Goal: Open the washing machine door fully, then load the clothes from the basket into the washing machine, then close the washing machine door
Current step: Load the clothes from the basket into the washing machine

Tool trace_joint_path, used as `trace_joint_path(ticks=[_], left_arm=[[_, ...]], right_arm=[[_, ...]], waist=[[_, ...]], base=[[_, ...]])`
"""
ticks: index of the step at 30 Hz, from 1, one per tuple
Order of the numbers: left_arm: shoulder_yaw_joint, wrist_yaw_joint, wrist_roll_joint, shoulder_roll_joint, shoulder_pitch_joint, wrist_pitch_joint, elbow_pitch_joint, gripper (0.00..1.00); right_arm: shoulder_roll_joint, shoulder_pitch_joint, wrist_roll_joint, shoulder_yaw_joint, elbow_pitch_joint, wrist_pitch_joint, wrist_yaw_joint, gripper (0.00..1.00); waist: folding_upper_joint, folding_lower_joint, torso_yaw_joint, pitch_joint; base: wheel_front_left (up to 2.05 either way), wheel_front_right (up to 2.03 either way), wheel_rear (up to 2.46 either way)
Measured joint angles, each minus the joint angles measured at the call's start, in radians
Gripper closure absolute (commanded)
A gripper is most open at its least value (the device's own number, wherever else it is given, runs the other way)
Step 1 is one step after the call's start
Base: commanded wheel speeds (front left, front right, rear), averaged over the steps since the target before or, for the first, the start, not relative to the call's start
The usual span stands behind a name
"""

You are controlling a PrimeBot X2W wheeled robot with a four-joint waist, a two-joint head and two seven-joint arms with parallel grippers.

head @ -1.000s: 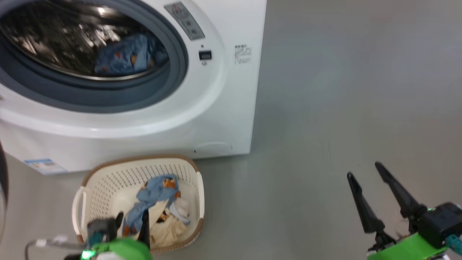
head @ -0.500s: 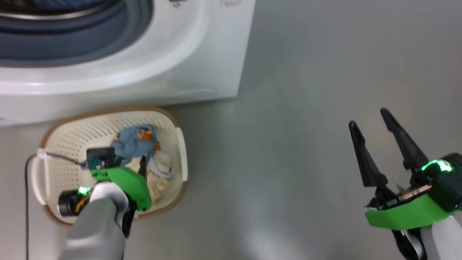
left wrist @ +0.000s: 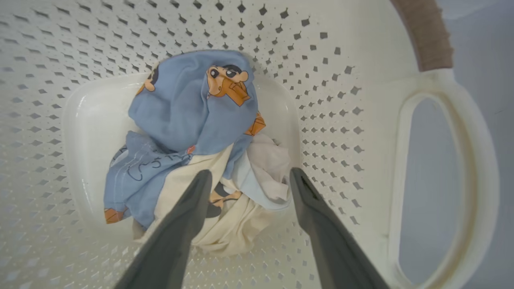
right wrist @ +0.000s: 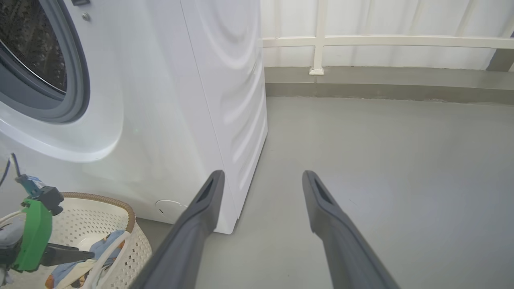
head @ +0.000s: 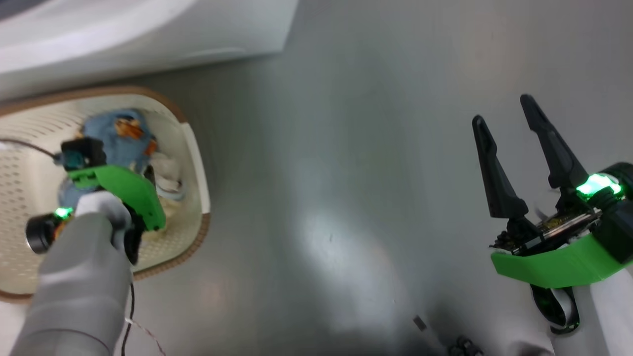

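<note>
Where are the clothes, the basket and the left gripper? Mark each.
clothes [left wrist: 188,108]: left wrist view, blue printed fabric on top.
basket [left wrist: 425,40]: left wrist view, brown rim.
left gripper [left wrist: 249,172]: left wrist view, midway between open fingertips.

Head: steep downward. Left wrist: close inside basket [left wrist: 361,100]. Right wrist: low, level. Basket shared.
</note>
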Motion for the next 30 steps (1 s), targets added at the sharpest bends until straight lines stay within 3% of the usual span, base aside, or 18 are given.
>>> trace_joint_path(ticks=[11, 13, 16, 18, 30], left_arm=[[0.000, 0.053, -0.008, 0.055, -0.096, 0.116, 0.010, 0.00], [-0.002, 0.062, -0.008, 0.065, -0.109, 0.119, 0.010, 0.07], [-0.008, 0.070, -0.008, 0.072, -0.124, 0.122, 0.010, 0.56], [-0.009, 0.071, -0.008, 0.075, -0.126, 0.122, 0.010, 1.00], [-0.028, 0.068, -0.008, 0.069, -0.125, 0.079, 0.012, 1.00]], right_arm=[[0.005, -0.036, 0.000, 0.009, -0.063, 0.000, 0.000, 0.00], [0.005, -0.036, 0.000, 0.009, -0.069, 0.000, 0.000, 0.00], [0.005, -0.036, 0.000, 0.009, -0.075, 0.000, 0.000, 0.00], [0.005, -0.036, 0.000, 0.008, -0.075, 0.000, 0.000, 0.00], [0.001, -0.036, -0.001, -0.003, -0.084, 0.000, 0.000, 0.00]], waist=[[0.0000, -0.0001, -0.063, 0.174], [0.0000, 0.0000, -0.074, 0.197], [0.0000, 0.0000, -0.089, 0.225], [0.0000, -0.0001, -0.093, 0.232], [0.0000, -0.0002, -0.090, 0.244]], base=[[0.00, 0.00, 0.00], [0.00, 0.00, 0.00], [0.00, 0.00, 0.00], [0.00, 0.00, 0.00], [0.00, 0.00, 0.00]])
